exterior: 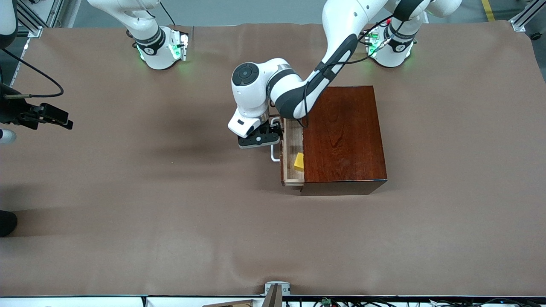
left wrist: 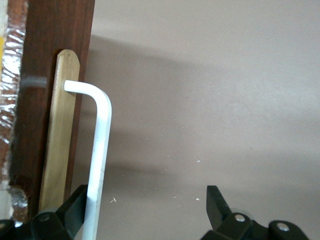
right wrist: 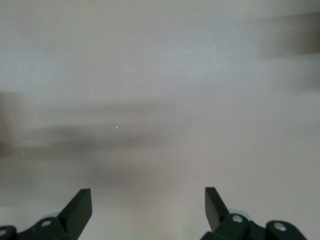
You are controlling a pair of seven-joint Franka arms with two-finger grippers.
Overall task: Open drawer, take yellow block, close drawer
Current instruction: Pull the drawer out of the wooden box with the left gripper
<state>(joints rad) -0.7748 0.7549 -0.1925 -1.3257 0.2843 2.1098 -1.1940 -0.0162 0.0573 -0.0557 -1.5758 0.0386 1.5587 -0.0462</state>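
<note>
White handle (left wrist: 100, 145) sits just inside one of the left gripper (left wrist: 145, 210) fingers, spread wide, gripping nothing; pulling now could slip off the part-open drawer (exterior: 291, 149)

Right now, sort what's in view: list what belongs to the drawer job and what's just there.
Belongs to the job:
- drawer, partly pulled out of the wooden box
- its white handle
- yellow block, in the drawer
- left gripper, open at the handle

Just there:
- right gripper, open, waiting over bare table at the right arm's end
- brown table cover
</note>
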